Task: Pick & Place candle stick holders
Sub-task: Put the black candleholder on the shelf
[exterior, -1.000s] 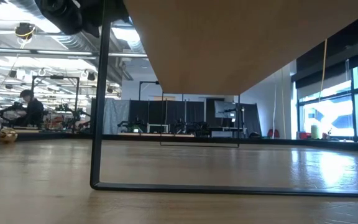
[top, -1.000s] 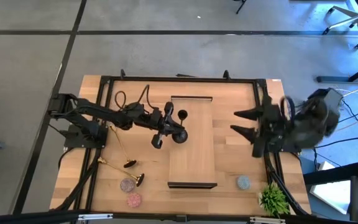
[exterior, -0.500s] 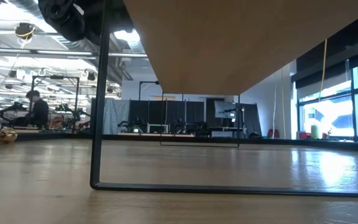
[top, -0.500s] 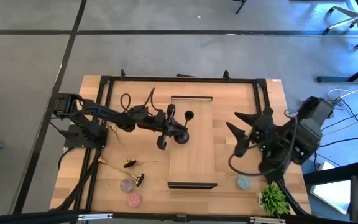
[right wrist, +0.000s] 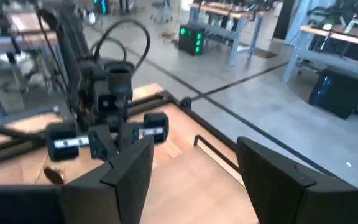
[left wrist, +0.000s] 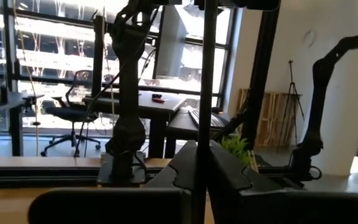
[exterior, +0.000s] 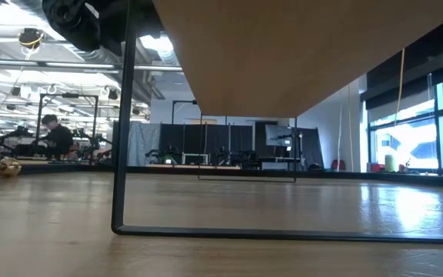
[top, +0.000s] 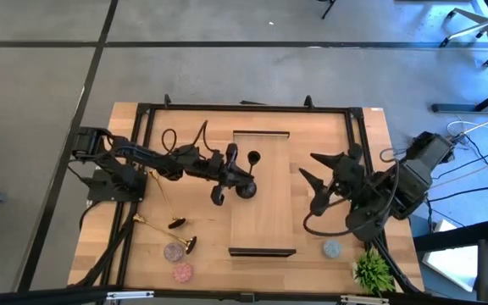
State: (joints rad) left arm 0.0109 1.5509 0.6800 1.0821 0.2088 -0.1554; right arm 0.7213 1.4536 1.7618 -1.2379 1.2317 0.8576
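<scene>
one black candle stick holder (top: 253, 157) in my left gripper (top: 242, 161) – fingers clamped on its thin stem, carried over the left edge of the raised wooden shelf (top: 263, 222), roughly at the table's centre. in my left wrist view the stem (left wrist: 205, 93) runs straight up between my fingers, so it rides upright.

step in hand, as i judge it: the carry-and-place of the black one onto the shelf. not yet set down.

others waiting: a gold holder (top: 191, 244) lying near 7 o'clock of the table, a second gold one (top: 161, 210) tipped over just beyond it toward 9, with the mauve disc (top: 174, 252) and pink disc (top: 182, 272) beside them. light-blue disc (top: 332, 248) at 5 o'clock, next to the green plant (top: 371, 271).

my right gripper (top: 312, 182) hangs over the table's right side at about 3 o'clock, fingers spread, nothing in them – moving in toward the shelf.

next move calls for: lower left straight down until the round base sits flat on the shelf, then release; a tilt would topple a stemmed piece.
</scene>
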